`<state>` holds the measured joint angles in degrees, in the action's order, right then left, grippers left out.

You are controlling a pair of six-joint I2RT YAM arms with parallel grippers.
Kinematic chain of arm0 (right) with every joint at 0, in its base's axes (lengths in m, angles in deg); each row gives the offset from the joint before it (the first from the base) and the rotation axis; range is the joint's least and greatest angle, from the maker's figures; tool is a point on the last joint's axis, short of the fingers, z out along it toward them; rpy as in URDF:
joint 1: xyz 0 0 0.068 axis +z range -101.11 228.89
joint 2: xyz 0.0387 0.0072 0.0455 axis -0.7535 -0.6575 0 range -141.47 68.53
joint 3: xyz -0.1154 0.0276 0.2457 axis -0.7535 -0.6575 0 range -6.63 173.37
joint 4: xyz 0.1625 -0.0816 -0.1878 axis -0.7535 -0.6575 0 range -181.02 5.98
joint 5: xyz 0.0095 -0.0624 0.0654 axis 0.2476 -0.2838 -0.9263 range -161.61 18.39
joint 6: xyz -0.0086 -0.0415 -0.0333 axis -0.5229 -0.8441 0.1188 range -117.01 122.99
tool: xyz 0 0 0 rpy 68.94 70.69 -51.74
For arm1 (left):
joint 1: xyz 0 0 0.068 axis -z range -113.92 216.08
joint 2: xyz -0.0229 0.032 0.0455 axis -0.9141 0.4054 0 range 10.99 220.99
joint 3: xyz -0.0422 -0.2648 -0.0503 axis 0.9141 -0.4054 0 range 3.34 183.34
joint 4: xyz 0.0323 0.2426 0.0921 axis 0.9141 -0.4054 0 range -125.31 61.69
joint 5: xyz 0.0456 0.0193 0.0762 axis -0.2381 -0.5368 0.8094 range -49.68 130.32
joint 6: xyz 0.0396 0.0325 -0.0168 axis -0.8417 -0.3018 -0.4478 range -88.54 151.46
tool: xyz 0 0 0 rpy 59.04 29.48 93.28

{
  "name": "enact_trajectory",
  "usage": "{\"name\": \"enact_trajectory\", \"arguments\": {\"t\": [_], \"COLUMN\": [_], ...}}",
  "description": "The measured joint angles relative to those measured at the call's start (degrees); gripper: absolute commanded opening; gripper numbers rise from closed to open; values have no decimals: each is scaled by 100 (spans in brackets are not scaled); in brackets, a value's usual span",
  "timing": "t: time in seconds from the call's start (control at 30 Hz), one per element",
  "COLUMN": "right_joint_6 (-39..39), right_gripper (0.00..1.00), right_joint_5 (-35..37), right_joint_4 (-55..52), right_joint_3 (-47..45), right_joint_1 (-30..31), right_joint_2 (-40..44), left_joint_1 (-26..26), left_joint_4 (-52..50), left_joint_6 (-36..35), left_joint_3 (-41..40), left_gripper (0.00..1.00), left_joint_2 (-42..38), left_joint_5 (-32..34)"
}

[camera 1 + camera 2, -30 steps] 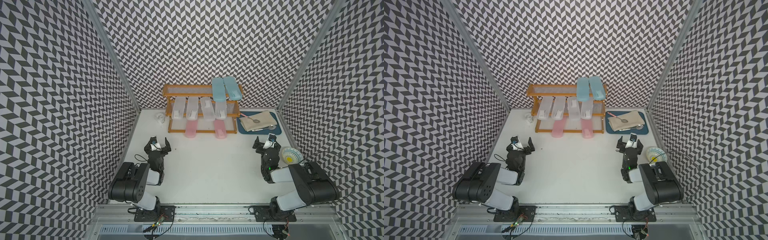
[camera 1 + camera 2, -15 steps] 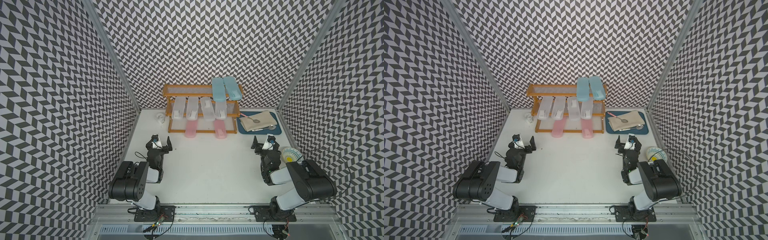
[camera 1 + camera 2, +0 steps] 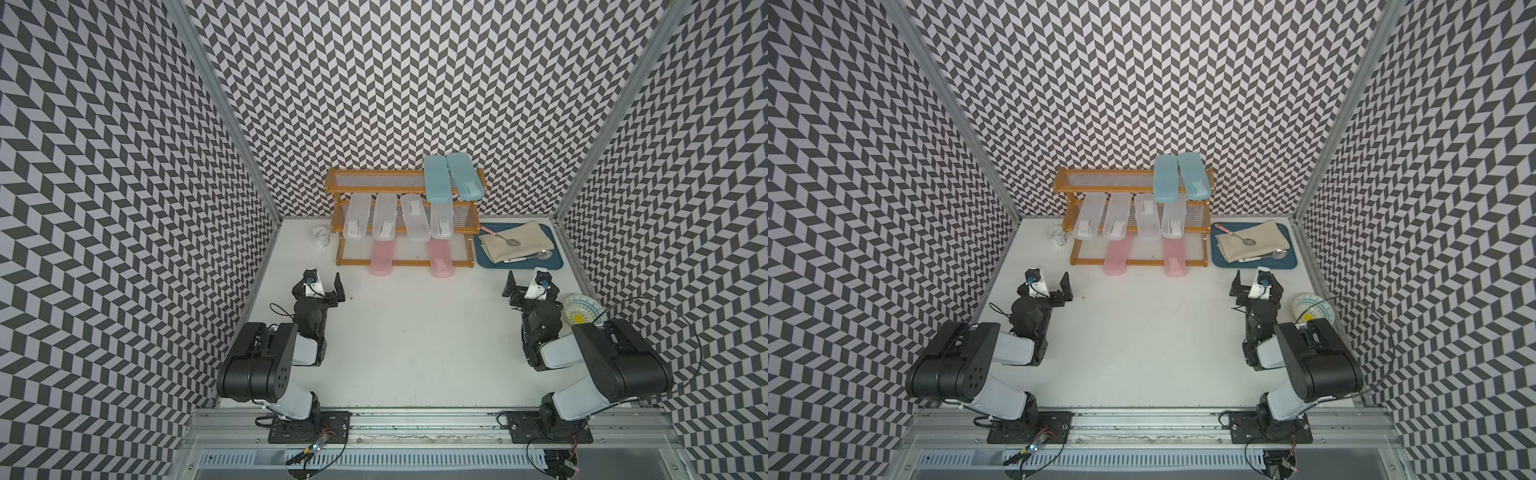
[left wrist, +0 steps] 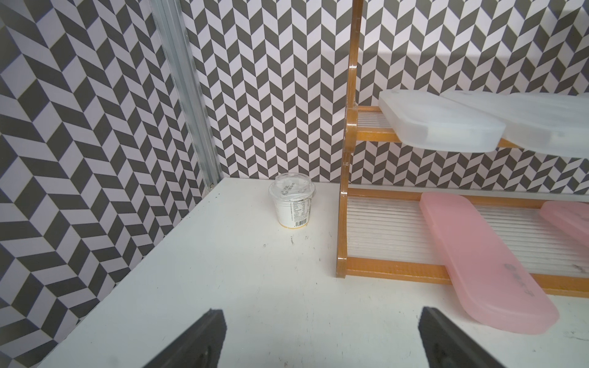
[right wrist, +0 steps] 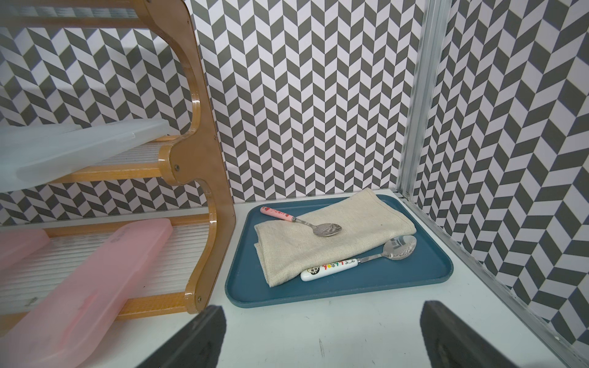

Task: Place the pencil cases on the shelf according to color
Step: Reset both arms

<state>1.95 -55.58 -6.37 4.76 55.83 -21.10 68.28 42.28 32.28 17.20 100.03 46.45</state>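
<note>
Beyond the spread, empty left gripper (image 4: 322, 318) and right gripper (image 5: 323, 312), pencil cases (image 3: 415, 214) sit on the shelf (image 3: 409, 262), long axes pointing toward them.

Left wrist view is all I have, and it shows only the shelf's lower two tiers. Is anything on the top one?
Observer: Yes. Two light blue pencil cases lie side by side at the right end of the shelf's top tier.
Operator: I can make out two clear ones on the middle tier. Is that all of them?
Observer: No. Both top views show four clear cases in a row there.
Operator: Is the other arm carrying anything?
Observer: No. The right pincer is open and empty, facing the dark blue tray beside the shelf.
</note>
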Motion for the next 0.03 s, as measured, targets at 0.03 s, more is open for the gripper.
{"name": "enact_trajectory", "arguments": {"t": [0.03], "right_joint_6": [0], "right_gripper": [100], "right_joint_5": [-2], "right_joint_4": [0], "right_joint_3": [0], "right_joint_1": [0], "right_joint_2": [-2], "left_joint_1": [0], "left_joint_4": [0], "left_joint_6": [0], "left_joint_3": [0], "left_gripper": [99], "left_joint_2": [0], "left_joint_5": [-2]}}
